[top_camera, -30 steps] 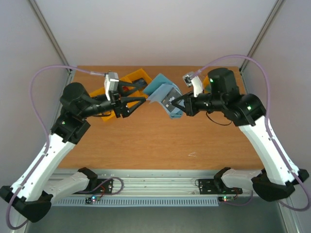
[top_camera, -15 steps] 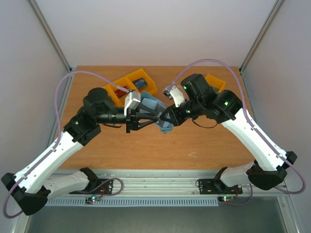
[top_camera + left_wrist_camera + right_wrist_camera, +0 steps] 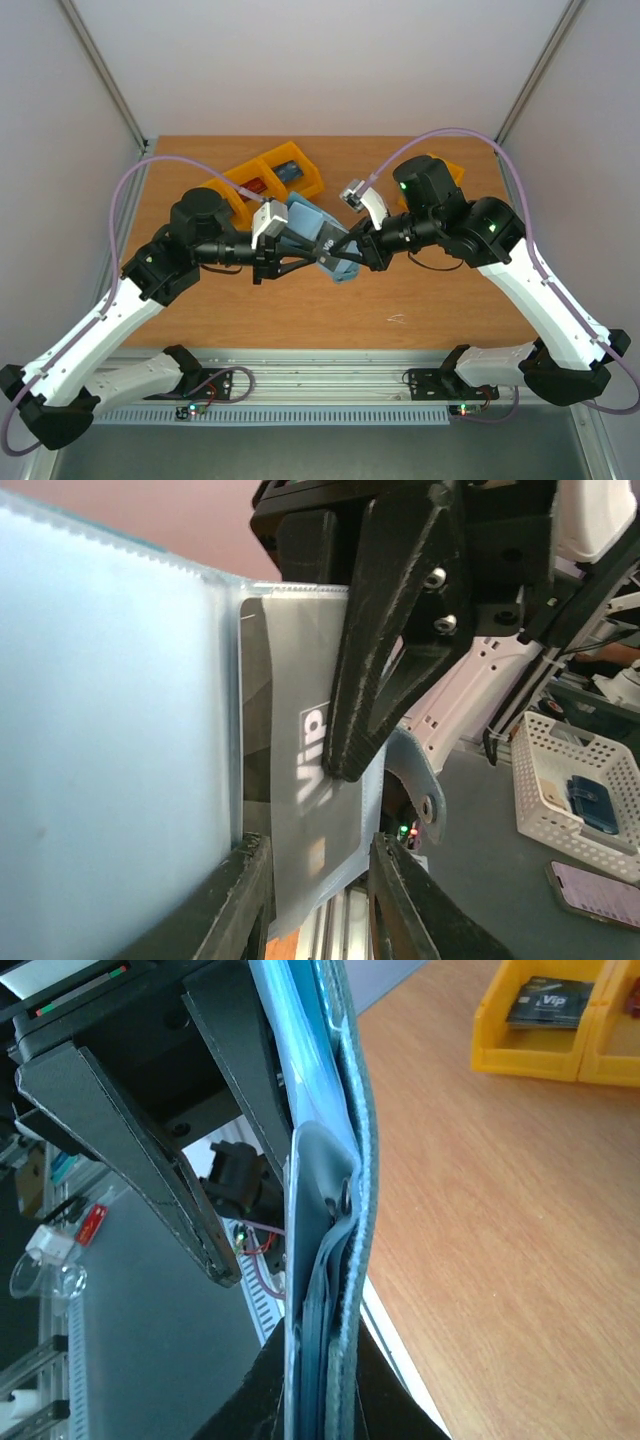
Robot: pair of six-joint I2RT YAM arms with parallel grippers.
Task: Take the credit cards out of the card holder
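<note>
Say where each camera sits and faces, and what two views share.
Top external: above and behind, looking down at the table; both arms show.
Left wrist: along its own fingers at the grey card in the card holder.
Right wrist: along its own fingers, up the card holder's edge.
Shared: both wrist views show the card holder.

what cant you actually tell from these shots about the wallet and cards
- Whether the left gripper grips the dark grey plastic card: left wrist view, fingers flank its end, contact unclear.
- How many cards the blue-teal bifold wallet holds: right wrist view shows it edge-on.
- The card's full print: left wrist view, the right gripper's finger covers part.
</note>
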